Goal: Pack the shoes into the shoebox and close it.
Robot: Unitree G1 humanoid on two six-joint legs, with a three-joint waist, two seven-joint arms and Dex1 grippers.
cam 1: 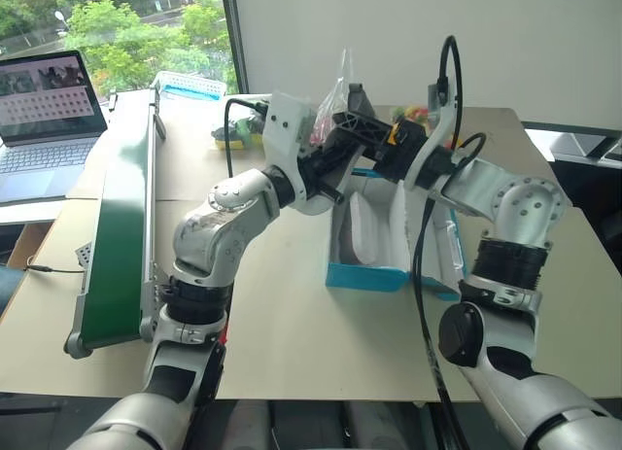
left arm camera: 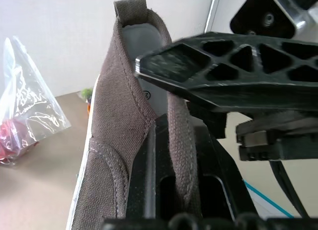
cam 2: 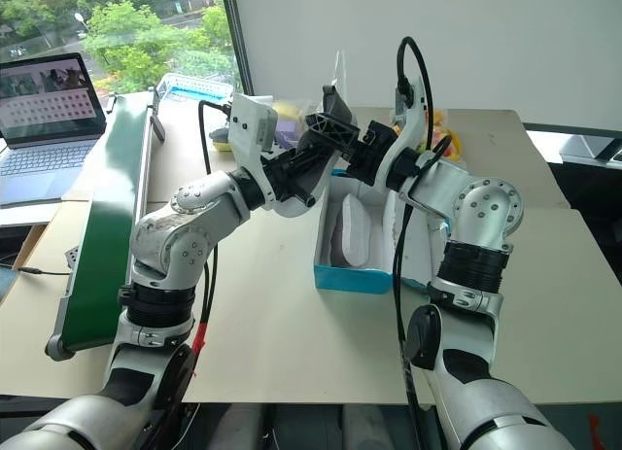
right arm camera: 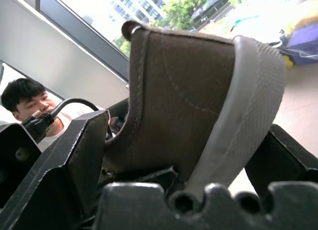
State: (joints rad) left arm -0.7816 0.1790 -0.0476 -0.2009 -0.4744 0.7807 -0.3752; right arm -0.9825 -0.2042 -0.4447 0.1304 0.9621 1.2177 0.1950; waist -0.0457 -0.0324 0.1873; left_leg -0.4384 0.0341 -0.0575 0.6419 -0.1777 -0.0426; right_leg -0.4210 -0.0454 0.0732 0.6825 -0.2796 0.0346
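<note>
Beige tabletop: one grey-taupe canvas sneaker lies in the open turquoise cardboard shoebox; the second sneaker hangs above, clamped by the left gripper, the right gripper at its heel, whether gripping or not unclear. Lid unclosed.

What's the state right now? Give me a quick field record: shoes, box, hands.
shoe in box: one shoe lies in the shoebox
second shoe: held up above the box's far end
shoebox: open, lid not closed
left hand: shut on the second shoe's collar
right hand: fingers either side of the same shoe's heel; whether it grips is unclear
behind: clear bags of coloured items
</note>
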